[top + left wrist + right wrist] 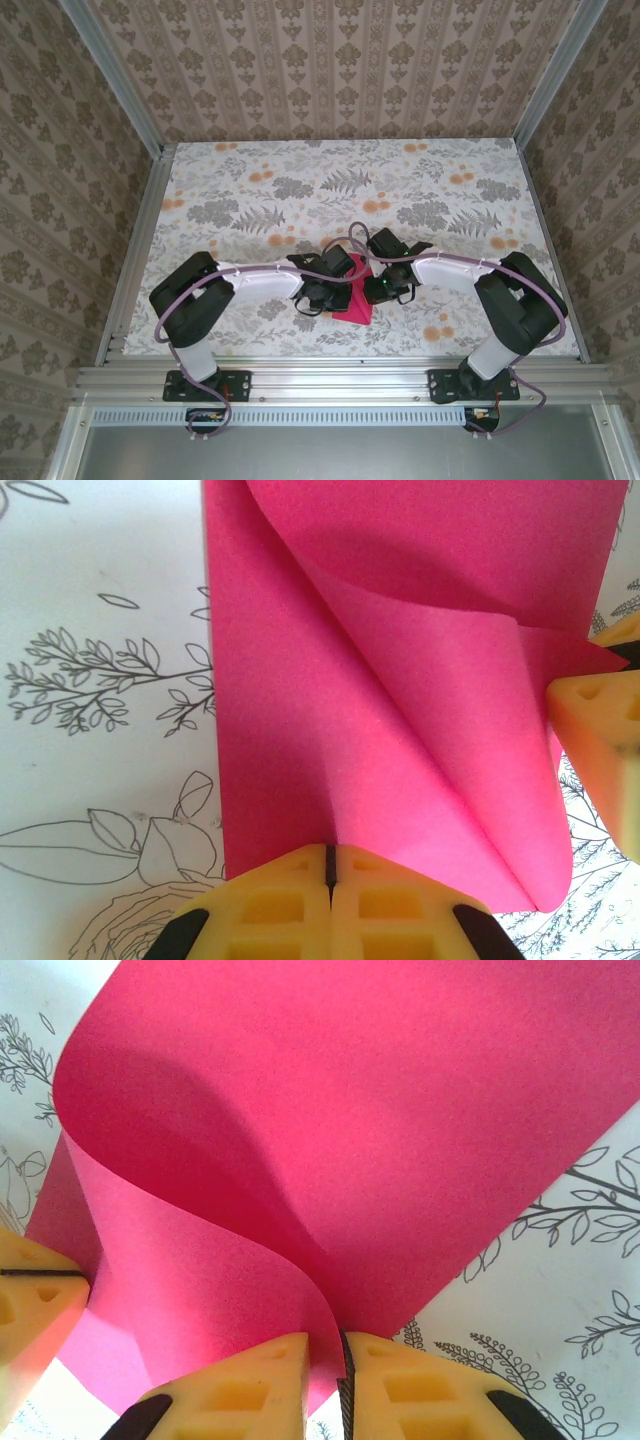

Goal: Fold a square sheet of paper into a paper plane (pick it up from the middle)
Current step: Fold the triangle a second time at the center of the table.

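Note:
The square sheet of paper (pixel 356 304) is bright magenta and lies on the floral table between both grippers, partly folded over itself. In the left wrist view the sheet (pixel 400 680) curls in a loose fold, and a crease runs down into my left gripper (pixel 328 852), whose yellow fingers are shut on its near edge. My right gripper (pixel 325 1345) is part open around the curled flap of the sheet (pixel 350 1110), which passes between its fingers. From above, the left gripper (pixel 322 292) and right gripper (pixel 386 290) face each other across the sheet. No finished paper plane shape is visible.
The floral tablecloth (pixel 300 190) stretches behind the arms to the patterned back wall. Aluminium frame rails (pixel 130 260) border the table on the left, right and near sides. The right gripper's fingers (pixel 590 715) sit close to the left gripper.

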`<state>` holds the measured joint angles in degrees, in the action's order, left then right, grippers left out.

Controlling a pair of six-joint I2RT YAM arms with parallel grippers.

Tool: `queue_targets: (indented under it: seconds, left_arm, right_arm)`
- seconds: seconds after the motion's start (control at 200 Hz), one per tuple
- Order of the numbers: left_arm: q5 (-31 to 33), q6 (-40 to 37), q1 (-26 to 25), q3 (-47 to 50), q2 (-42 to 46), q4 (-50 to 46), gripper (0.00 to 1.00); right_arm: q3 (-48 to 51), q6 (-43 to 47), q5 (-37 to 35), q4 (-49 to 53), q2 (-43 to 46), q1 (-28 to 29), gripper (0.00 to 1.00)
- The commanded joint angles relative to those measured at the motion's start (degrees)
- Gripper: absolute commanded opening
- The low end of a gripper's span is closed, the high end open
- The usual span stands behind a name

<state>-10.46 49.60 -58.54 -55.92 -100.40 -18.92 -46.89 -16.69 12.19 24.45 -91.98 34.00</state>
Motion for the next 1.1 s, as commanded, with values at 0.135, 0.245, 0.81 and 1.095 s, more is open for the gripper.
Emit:
queue_targets:
  seconds: [0.135,0.245,0.81,1.095]
  left_arm:
    - [2.98,-0.71,-0.28,-1.34,3.92,-2.36,0.11]
    - [2.92,0.83,1.0,0.12,7.43,0.93,0.13]
    - [-5.01,13.34,5.63,8.64,6.92,26.28,0.12]
    - [-6.18,16.45,5.72,9.78,3.08,31.27,0.12]
  right_arm:
    - [0.61,-0.75,-0.94,0.96,-1.4,-0.34,0.18]
    - [1.01,-0.87,-0.61,0.64,-1.51,-0.27,0.18]
    - [1.37,-1.11,-0.03,-0.28,-2.13,-0.34,0.17]
    - [1.45,-1.19,0.08,-0.63,-2.32,-0.33,0.17]
